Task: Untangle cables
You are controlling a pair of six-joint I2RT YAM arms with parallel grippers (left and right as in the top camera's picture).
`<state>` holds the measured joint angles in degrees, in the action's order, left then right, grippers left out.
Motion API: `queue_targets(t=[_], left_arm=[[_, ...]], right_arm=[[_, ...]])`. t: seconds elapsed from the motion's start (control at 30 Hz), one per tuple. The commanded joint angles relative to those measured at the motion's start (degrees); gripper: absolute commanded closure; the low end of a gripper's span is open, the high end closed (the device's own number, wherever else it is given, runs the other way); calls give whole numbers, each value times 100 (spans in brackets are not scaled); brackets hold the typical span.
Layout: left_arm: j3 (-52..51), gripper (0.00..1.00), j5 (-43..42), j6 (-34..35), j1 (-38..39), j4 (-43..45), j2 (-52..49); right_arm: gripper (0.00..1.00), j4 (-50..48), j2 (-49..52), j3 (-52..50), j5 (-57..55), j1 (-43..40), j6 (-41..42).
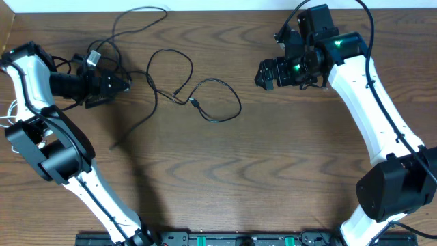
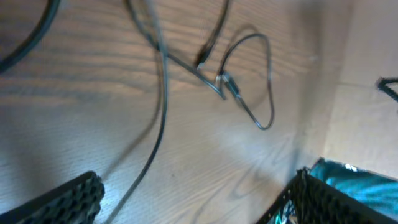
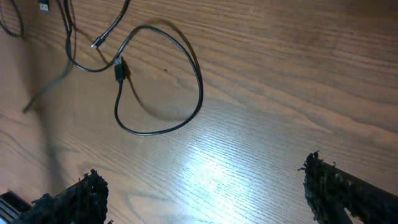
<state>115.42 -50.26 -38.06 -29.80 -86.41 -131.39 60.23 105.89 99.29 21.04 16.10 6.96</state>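
Thin black cables (image 1: 156, 92) lie loosely across the back of the wooden table. One cable runs into a loop (image 1: 235, 102) right of centre, with small plug ends (image 1: 193, 103) where the strands cross. Another strand curls up to the far edge (image 1: 136, 14). My left gripper (image 1: 128, 85) is open at the left end of the cables, pointing right; a strand (image 2: 163, 106) runs down between its fingers (image 2: 68, 199). My right gripper (image 1: 262, 74) is open to the right of the loop (image 3: 200, 93), with bare wood between its fingertips (image 3: 348, 193). Neither holds anything.
The table's far edge (image 1: 218, 5) runs just behind the cables, with a pale surface beyond. A dark rail (image 1: 225, 239) with sockets lines the near edge between the two arm bases. Thicker black wires (image 1: 65, 65) hang off the left arm.
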Motion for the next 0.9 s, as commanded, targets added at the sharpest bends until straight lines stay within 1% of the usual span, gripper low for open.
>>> queue_targets(t=[0.0,0.07,0.1,0.13,0.17,0.23,0.3,0.33,0.37,0.4,0.43,0.53,0.57,0.67,0.77,0.8,0.87], left_arm=[[0,2,-807,-625,-76,-7,33],[0,1,-1117,-579,-107,-11,35],[0,3,-1290,-542,-127,-15,37],[0,12,-1545,-494,-140,-35,76],[2,15,-1624,-494,-140,-35,118],[11,15,-1563,-496,-92,-22,269],[46,15,-1300,-448,-2,55,505],[48,15,-1117,-275,48,166,621],[48,15,-881,72,98,334,739],[48,15,-551,549,155,557,841],[48,15,-72,1178,227,846,955],[48,15,1274,2660,474,1604,1132],[48,15,1611,2979,568,1821,1139],[-11,15,2249,3355,905,2516,1117],[-118,15,2653,3392,1318,3246,1049],[-131,16,2844,3407,1405,3375,1027],[-146,21,3598,3696,1637,3668,935]], right_arm=[[1,2,-162,76,50,50,-87],[1,2,-162,76,50,50,-131],[1,2,-162,76,50,52,-149],[1,4,-162,76,50,70,-149],[1,2,-162,76,48,83,-151],[1,-17,-162,76,48,87,-151],[1,-35,-162,76,46,72,-149],[1,-42,-162,76,46,70,-149],[1,-46,-162,76,46,66,-149],[1,-52,-162,76,48,66,-146],[1,-61,-162,76,48,66,-146],[1,-63,-162,76,48,87,-146],[1,-63,-162,76,48,87,-146],[1,-61,-162,76,48,87,-144],[1,-59,-162,76,48,87,-146],[1,-59,-162,76,48,87,-144],[2,-59,-162,76,48,87,-144]])
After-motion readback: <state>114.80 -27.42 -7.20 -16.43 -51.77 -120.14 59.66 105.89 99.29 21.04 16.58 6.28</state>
